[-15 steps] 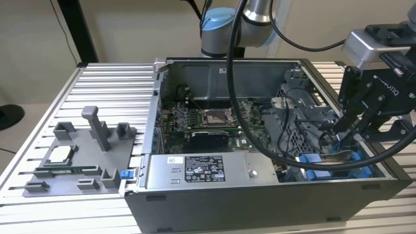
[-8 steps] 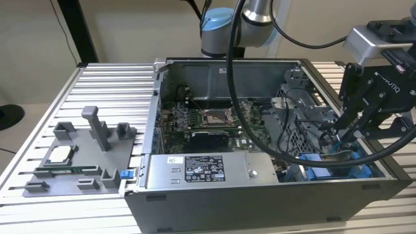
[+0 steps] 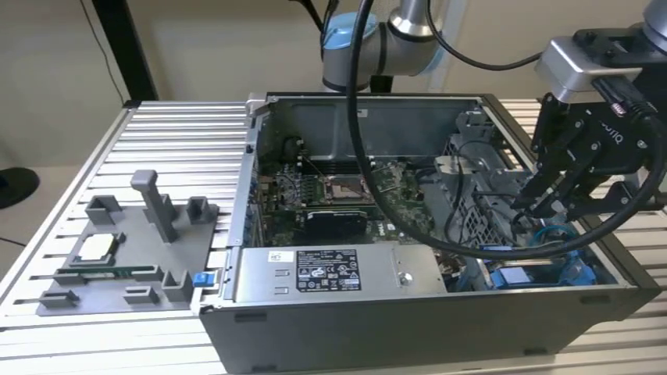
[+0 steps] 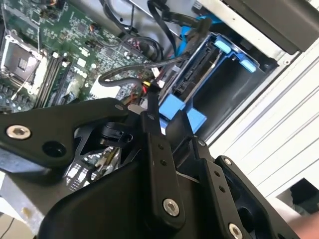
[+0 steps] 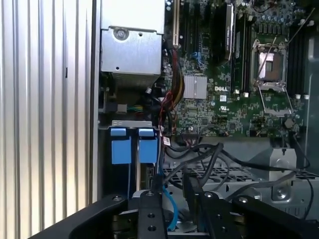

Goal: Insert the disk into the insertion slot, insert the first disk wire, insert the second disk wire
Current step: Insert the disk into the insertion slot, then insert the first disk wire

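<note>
Claw (image 3: 542, 207) above the open computer case (image 3: 417, 328).
Its arm (image 3: 354, 47) slants down at the exterior view's right; the claw hangs open, tilted, just above the blue-framed disk (image 3: 518, 276).

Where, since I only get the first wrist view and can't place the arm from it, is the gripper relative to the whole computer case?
Observer: In the exterior view the gripper hangs above the open case at the exterior view's right end, just above the disk's blue caddy in that corner.
Operator: Is anything on the table besides the case?
Observer: Yes. In the exterior view a grey fixture tray with upright posts lies on the slatted table, beside the case on the exterior view's left.
</note>
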You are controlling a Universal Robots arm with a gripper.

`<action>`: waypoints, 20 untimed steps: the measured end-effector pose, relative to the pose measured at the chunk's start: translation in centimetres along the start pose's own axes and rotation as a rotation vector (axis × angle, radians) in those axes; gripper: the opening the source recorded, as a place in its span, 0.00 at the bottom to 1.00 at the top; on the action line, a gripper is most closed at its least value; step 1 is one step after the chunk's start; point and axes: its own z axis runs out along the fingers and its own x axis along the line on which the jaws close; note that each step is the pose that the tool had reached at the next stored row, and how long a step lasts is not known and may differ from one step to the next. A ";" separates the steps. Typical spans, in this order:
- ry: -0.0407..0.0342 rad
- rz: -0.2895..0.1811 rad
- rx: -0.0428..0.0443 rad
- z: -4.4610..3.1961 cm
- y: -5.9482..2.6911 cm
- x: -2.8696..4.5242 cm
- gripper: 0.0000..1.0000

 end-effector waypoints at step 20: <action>-0.1178 0.000 -0.0019 1.18 -0.11 0.18 0.00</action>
